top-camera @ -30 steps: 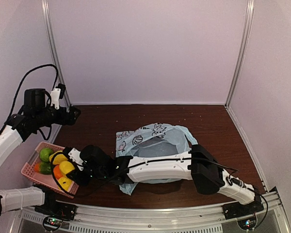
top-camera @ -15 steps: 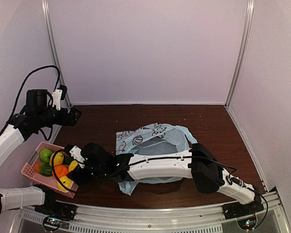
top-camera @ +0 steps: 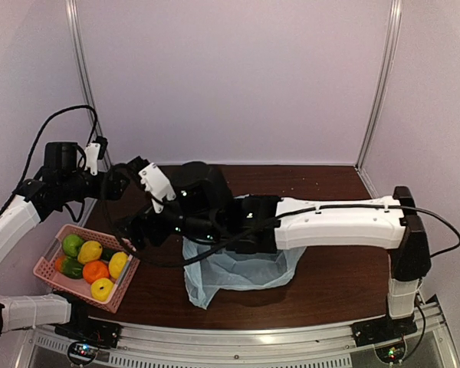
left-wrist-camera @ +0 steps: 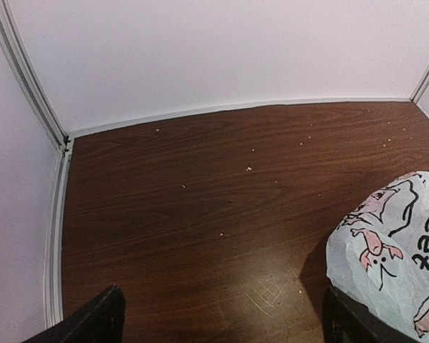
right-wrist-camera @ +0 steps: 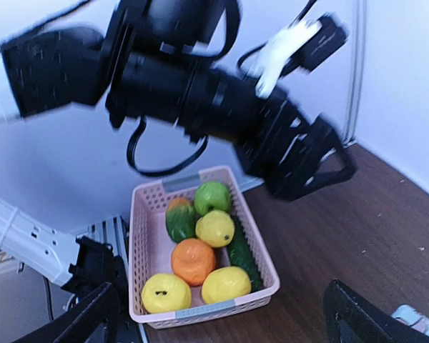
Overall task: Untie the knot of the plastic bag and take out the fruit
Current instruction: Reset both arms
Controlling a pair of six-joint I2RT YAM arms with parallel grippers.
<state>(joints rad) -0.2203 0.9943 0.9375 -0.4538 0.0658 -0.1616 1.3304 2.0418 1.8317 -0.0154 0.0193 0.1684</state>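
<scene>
The pale blue-green plastic bag [top-camera: 238, 270] lies slack on the brown table, half under my right arm; its printed side [left-wrist-camera: 395, 243] shows in the left wrist view. No knot shows. The fruit sits in the pink basket [top-camera: 47, 270]: yellow pieces [right-wrist-camera: 214, 227], an orange one [right-wrist-camera: 193, 261], a green one [right-wrist-camera: 212, 196] and a dark cucumber-like one [right-wrist-camera: 242, 250]. My right gripper [top-camera: 142, 230] hangs open and empty above the table just right of the basket [right-wrist-camera: 139, 214]. My left gripper [top-camera: 116, 184] is open, raised at the back left with nothing in it.
White walls with metal corner posts [top-camera: 83, 84] close in the table on three sides. My right arm [top-camera: 330, 224] spans the middle, above the bag. The left gripper [right-wrist-camera: 300, 157] looms just beyond the basket in the right wrist view.
My right gripper opened and left a yellow fruit in the basket. The right arm then rose off the table and pulled back from the basket. The left arm barely moved.
</scene>
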